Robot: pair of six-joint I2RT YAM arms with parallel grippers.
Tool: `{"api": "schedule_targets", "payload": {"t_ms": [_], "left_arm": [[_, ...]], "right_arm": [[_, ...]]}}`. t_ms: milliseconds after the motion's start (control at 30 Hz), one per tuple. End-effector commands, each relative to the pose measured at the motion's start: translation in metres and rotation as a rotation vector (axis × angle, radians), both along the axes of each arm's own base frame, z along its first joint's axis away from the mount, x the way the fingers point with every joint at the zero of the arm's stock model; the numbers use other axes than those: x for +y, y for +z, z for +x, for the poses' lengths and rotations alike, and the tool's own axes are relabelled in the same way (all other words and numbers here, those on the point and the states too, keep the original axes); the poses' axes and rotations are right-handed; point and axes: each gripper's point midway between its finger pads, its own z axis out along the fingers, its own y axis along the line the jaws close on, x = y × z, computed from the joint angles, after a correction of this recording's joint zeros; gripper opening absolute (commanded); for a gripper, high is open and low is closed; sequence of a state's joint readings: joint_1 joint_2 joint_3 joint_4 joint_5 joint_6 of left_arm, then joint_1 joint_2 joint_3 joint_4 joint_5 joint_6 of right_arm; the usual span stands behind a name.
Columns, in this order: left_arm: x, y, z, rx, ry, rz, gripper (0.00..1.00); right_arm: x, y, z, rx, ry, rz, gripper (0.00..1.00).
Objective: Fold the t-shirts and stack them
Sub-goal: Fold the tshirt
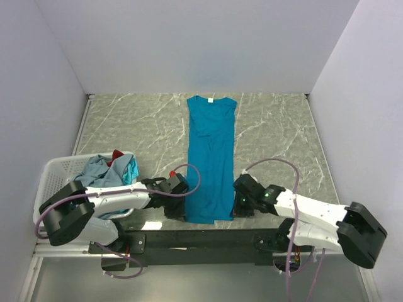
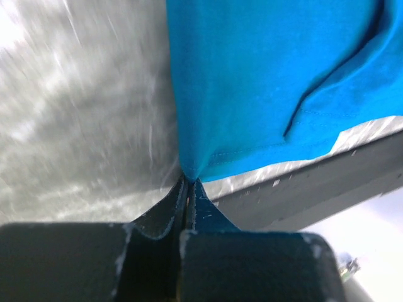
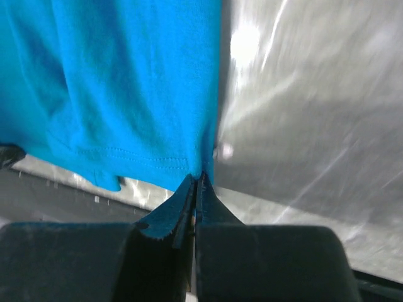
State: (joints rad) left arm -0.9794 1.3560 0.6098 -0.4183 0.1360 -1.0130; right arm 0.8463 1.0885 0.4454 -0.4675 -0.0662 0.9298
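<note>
A bright teal-blue t-shirt (image 1: 211, 157) lies as a long narrow strip down the middle of the marble table, sleeves folded in, neck with white label at the far end. My left gripper (image 1: 183, 210) is shut on the shirt's near left hem corner (image 2: 191, 170). My right gripper (image 1: 235, 206) is shut on the near right hem corner (image 3: 203, 168). Both corners sit at the table's near edge. More shirts, grey-blue (image 1: 101, 168) and teal (image 1: 130, 173), are bunched in the basket at the left.
A white lattice basket (image 1: 53, 176) stands at the near left with the bunched cloth and something red (image 1: 118, 155) in it. The black front rail (image 1: 195, 238) runs along the near table edge. White walls close in the table on three sides.
</note>
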Motion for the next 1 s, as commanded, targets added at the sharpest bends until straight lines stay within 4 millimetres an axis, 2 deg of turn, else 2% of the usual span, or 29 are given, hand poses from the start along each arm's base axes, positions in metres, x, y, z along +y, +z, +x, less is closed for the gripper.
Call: {"api": "schedule_targets", "payload": {"t_ms": [0,167,300,533,567,733,767,833,867,900,967], "left_arm": [[0.007,-0.001,-0.027,0.078,-0.023,0.005,0.01],[0.000,0.009,-0.027,0.053,-0.043,-0.033,0.01],[-0.007,0.023,-0.013,-0.017,-0.035,-0.064,0.01],[-0.025,0.055,0.033,-0.197,0.011,-0.070,0.01],[-0.022,0.057,0.044,-0.237,0.034,-0.046,0.01],[-0.020,0.080,0.095,-0.340,0.148,-0.036,0.01],[-0.023,0.085,0.104,-0.359,0.164,-0.063,0.01],[-0.023,0.093,0.124,-0.390,0.206,-0.090,0.01],[-0.025,0.092,0.132,-0.401,0.202,-0.092,0.01],[-0.031,0.102,0.145,-0.420,0.212,-0.125,0.01],[-0.028,0.099,0.164,-0.426,0.234,-0.106,0.01]], "right_arm": [[0.003,-0.003,-0.023,0.066,-0.039,0.060,0.00],[0.007,0.003,-0.027,0.046,-0.033,0.083,0.00],[0.010,0.016,-0.013,-0.016,-0.045,0.077,0.00],[0.010,0.049,0.026,-0.180,-0.094,0.025,0.00],[0.012,0.058,0.033,-0.204,-0.100,0.022,0.00],[0.008,0.076,0.065,-0.310,-0.128,-0.038,0.00],[0.009,0.084,0.074,-0.345,-0.130,-0.040,0.00],[0.008,0.090,0.088,-0.373,-0.146,-0.052,0.00],[0.010,0.100,0.101,-0.405,-0.170,-0.030,0.00],[0.010,0.100,0.108,-0.408,-0.157,-0.033,0.00],[0.016,0.113,0.125,-0.446,-0.167,-0.003,0.00]]}}
